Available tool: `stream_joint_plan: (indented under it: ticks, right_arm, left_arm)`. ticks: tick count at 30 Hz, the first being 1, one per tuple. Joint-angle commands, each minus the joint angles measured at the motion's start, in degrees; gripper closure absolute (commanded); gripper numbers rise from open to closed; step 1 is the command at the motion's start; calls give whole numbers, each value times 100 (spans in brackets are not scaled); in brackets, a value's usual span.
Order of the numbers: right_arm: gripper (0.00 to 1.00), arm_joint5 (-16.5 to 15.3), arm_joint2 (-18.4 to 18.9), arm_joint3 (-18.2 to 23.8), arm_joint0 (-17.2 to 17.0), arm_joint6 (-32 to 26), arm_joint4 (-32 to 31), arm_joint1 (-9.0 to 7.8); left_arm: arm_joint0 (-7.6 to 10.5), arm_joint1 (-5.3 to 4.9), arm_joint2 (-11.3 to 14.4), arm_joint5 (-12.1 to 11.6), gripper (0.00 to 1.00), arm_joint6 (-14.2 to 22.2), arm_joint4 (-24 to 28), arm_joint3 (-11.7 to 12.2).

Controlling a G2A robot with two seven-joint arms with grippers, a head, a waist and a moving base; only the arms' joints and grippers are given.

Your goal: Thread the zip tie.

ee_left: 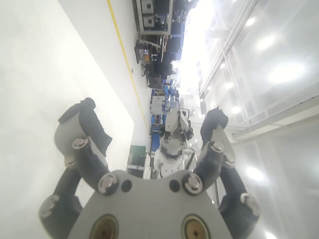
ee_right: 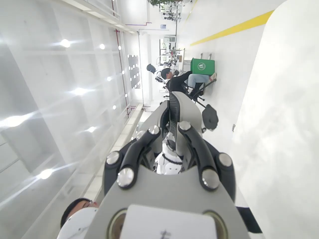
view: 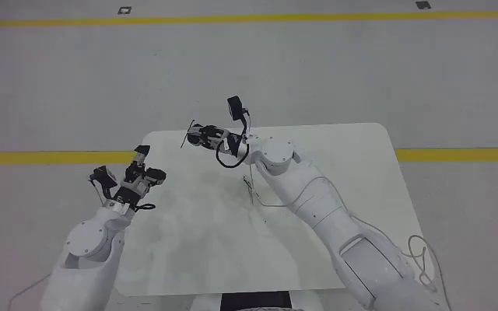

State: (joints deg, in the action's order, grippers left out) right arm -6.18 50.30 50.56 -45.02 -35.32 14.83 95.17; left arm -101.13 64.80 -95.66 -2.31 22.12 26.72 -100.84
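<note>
The left tool (view: 118, 163) (ee_left: 152, 109) is hanging just by the left edge of the white worktop with round corners (view: 334, 155). Its two black fingers (ee_left: 87, 125) are standing wide apart and are holding nothing.

A yellow stripe on the grey floor (view: 47, 158) is running behind the worktop, and the worktop is cutting it off.

Near the back edge, the right tool (view: 196, 137) (ee_right: 174, 105) is squeezing tight on the thin black plastic zip tie (view: 187, 134) (ee_right: 174, 115). It is holding the zip tie up off the worktop. The grey fingers (ee_right: 190, 108) are hiding part of the strip, so only its ends are poking out.

A thin dark line (view: 249, 189) is lying on the worktop just beside the big white right arm (view: 311, 198). I cannot tell if it is a wire or a strip.
</note>
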Motion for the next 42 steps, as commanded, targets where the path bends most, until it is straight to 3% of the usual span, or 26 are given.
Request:
stream_joint_plan:
  ticks: [1,5,12,15,21,26,35,42]
  right_arm:
    - [100,64,-83,-45,17,175,-65,37]
    - [100,122,-192,-126,39,420,-86,107]
    - [100,122,-192,-126,39,420,-86,107]
    - [100,260,-285,21,-25,583,-354,107]
    - [100,989,-492,415,-284,1581,-787,181]
    - [100,1390,-492,630,-440,1840,-761,216]
    - [100,1413,-508,727,-495,1827,-909,203]
    - [100,1481,-460,906,-664,1552,-848,193]
  left_arm:
    - [-29,-5,-74,-28,0,291,269,45]
    - [-49,-17,-149,-39,0,845,661,63]
    - [-48,-22,-169,-82,0,875,602,45]
    - [13,-12,-101,45,0,848,749,79]
    - [74,21,96,-353,0,803,744,201]
    - [100,63,240,-850,0,772,923,307]
    - [146,71,279,-863,0,684,884,322]
    - [169,88,371,-1170,0,691,765,392]
